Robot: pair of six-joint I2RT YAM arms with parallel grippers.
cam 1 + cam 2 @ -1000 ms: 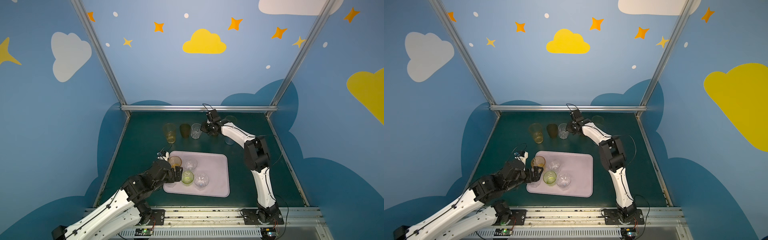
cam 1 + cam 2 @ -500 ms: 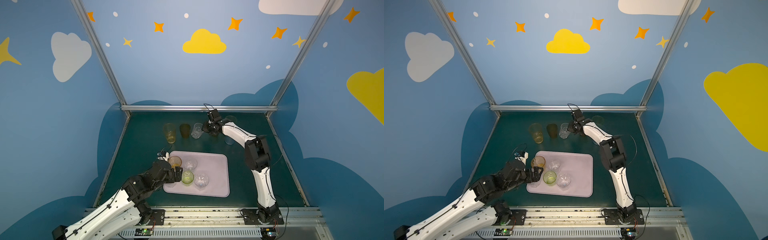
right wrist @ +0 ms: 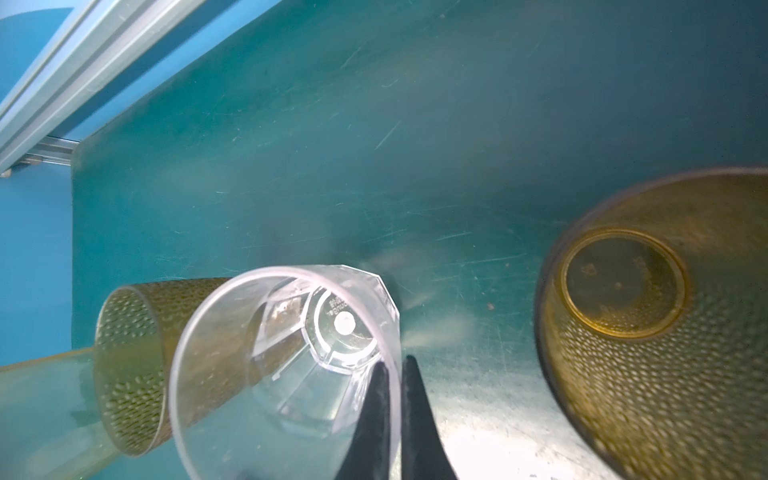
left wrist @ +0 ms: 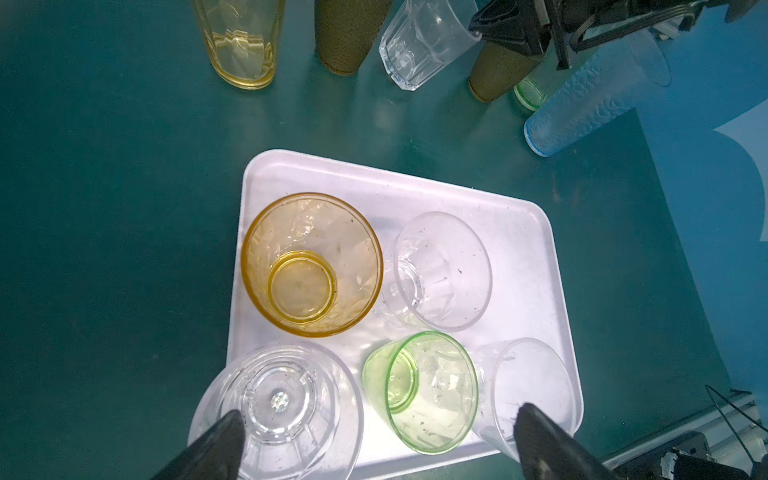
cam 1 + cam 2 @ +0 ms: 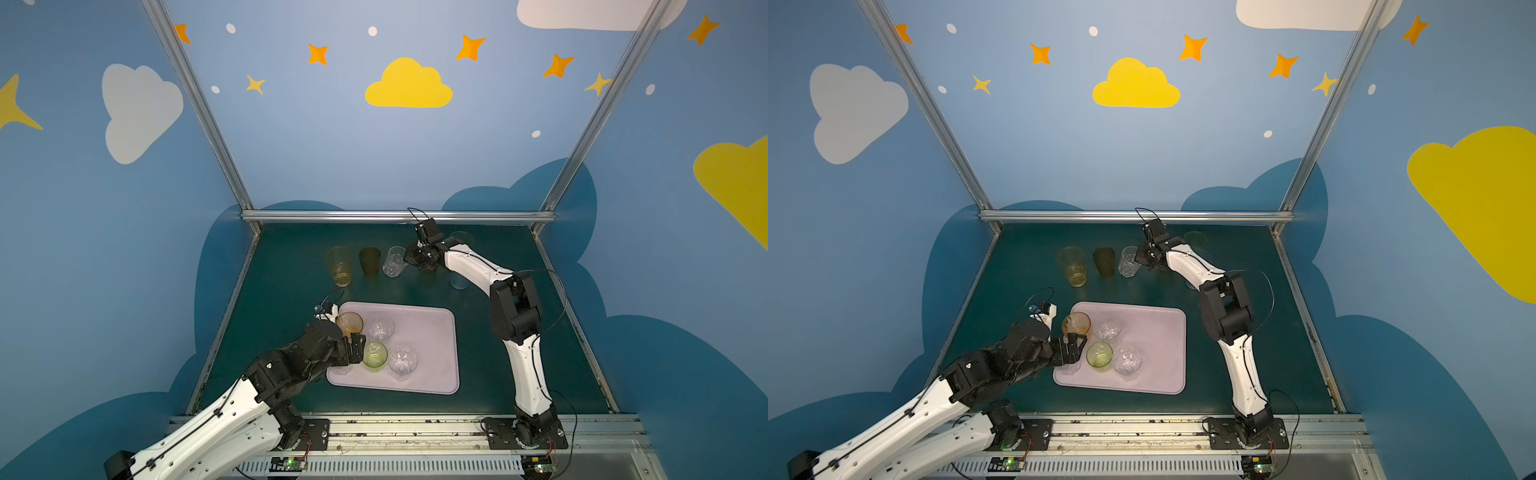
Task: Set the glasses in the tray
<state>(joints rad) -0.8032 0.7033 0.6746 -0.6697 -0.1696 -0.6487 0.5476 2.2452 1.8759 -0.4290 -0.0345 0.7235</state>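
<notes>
The pale lilac tray [image 5: 434, 345] [image 4: 519, 232] holds an orange glass [image 5: 350, 323] [image 4: 311, 264], a short green glass [image 5: 375, 354] [image 4: 419, 390] and three clear glasses [image 5: 381, 328] [image 5: 402, 361] [image 4: 276, 411]. My left gripper [image 5: 357, 347] [image 4: 380, 415] hangs open over the tray's near left corner and holds nothing. At the back, my right gripper [image 5: 409, 257] [image 3: 395, 365] is shut on the rim of a clear faceted glass [image 5: 395, 261] [image 3: 291, 353], one finger inside and one outside. That glass leans in the left wrist view.
Along the back stand a tall yellow glass [image 5: 340, 266], a brown glass [image 5: 370, 260], and a second brown glass [image 3: 656, 324] just under the right wrist. A blue glass [image 5: 458, 280] and a tall green glass [image 5: 462, 239] sit behind the right forearm. The back rail [image 5: 395, 216] is close.
My right gripper has closed the last bit onto the clear glass's rim, and the glass has shifted slightly to the right. The left arm has not moved.
</notes>
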